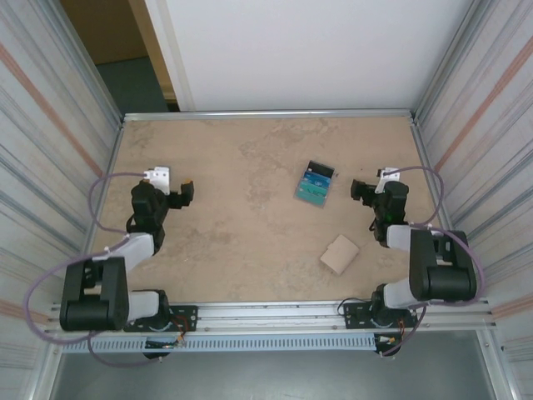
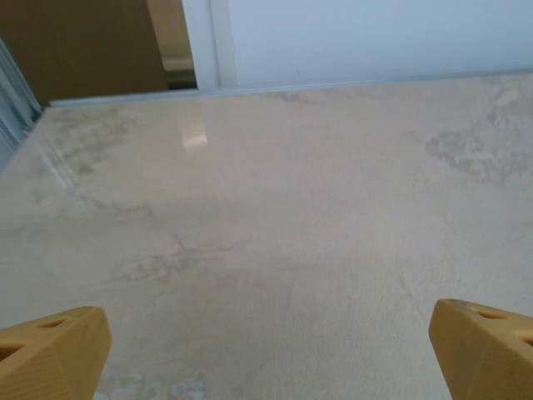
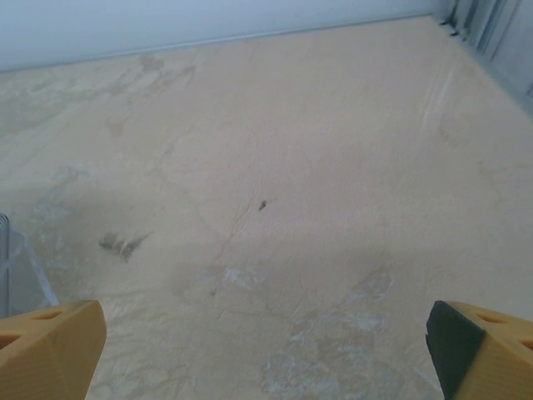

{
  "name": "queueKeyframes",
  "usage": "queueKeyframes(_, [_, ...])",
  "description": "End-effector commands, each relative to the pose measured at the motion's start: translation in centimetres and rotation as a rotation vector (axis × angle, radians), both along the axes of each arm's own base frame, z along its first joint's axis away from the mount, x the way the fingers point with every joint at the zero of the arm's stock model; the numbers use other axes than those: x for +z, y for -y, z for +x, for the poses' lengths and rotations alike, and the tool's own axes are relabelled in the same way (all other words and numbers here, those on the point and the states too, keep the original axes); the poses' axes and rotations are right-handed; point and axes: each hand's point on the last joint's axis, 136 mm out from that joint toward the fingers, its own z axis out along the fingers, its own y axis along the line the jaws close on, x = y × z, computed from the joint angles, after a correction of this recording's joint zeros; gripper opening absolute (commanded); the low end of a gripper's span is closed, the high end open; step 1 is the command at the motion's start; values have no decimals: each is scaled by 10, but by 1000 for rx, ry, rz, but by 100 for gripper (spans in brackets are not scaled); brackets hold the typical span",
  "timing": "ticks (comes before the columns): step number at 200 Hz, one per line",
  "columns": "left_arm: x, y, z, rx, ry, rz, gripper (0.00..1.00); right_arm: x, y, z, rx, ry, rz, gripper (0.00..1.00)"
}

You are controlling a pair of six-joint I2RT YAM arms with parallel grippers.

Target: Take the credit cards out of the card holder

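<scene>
On the table (image 1: pixel 250 242), credit cards (image 1: pixel 316 185) lie in the card holder (image 1: pixel 340 253); left gripper (image 1: pixel 188 193) and right gripper (image 1: pixel 358 190) gape

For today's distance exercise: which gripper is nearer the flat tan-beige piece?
Right. The right gripper sits just beyond the flat tan piece; the left gripper is far off to its left.

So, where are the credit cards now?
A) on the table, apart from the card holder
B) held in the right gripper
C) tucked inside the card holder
C: the credit cards lie tucked inside the card holder.
</scene>
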Motion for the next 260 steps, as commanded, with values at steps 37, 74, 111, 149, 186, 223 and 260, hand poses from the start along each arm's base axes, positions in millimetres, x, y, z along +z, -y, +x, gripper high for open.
queueKeyframes(37, [35, 36, -23, 13, -87, -187, 99, 38, 13, -27, -124, 15, 67, 99])
queueKeyframes(74, [35, 125, -44, -198, -191, -282, 99, 50, 10, -47, -172, -21, 87, 99])
queueKeyframes(111, [19, 219, -68, -410, -409, -311, 99, 58, 15, -64, -260, -69, 147, 99])
queueKeyframes(149, [-5, 321, -109, -731, -627, -210, 99, 63, 11, -71, -276, -106, 145, 99])
queueKeyframes(186, [-29, 393, -150, -955, -745, -88, 97, 69, 20, -80, -334, -130, 96, 99])
queueKeyframes(223, [-48, 432, -173, -1053, -792, 26, 95, 70, 23, -90, -345, -123, 81, 99])
queueKeyframes(260, [-71, 452, -187, -1085, -779, 202, 93, 76, 29, -98, -369, -88, 77, 99])
